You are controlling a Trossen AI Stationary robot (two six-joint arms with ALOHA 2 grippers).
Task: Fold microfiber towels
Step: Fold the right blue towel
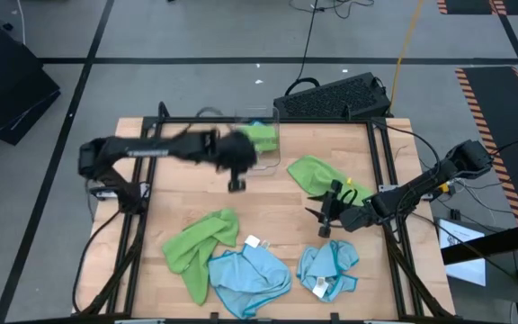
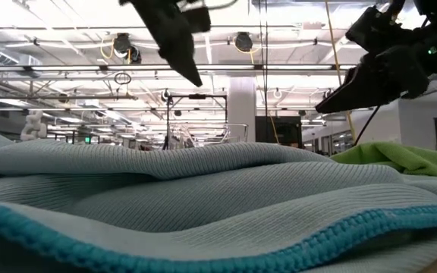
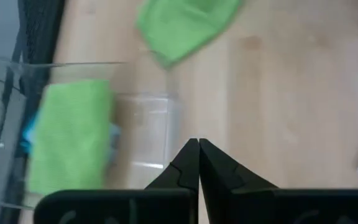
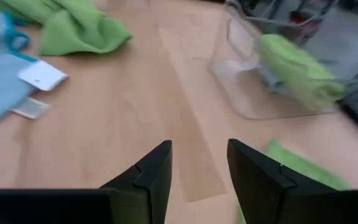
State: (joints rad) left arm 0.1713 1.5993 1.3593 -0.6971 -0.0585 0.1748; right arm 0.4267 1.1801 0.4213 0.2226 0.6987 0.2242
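Note:
My left gripper [image 1: 237,185] [image 3: 197,149] is shut and holds nothing. It hangs above the table just on the near side of the clear plastic bin [image 1: 275,151]. A folded lime green towel [image 1: 261,135] [image 3: 70,134] lies inside the bin. My right gripper [image 1: 324,221] [image 4: 197,158] stands open over bare wood, with nothing between its fingers. A crumpled green towel [image 1: 316,171] lies right beside it, partly under that arm. Another green towel [image 1: 200,243] and two light blue towels [image 1: 250,274] [image 1: 329,268] lie crumpled near the front edge.
The wooden table top [image 1: 268,202] is bare between the bin and the loose towels. Small white tags [image 4: 41,74] show on the blue towel nearest the centre. A black keyboard-like unit [image 1: 335,97] sits beyond the far edge. Dark frame rails [image 1: 133,225] run along both sides.

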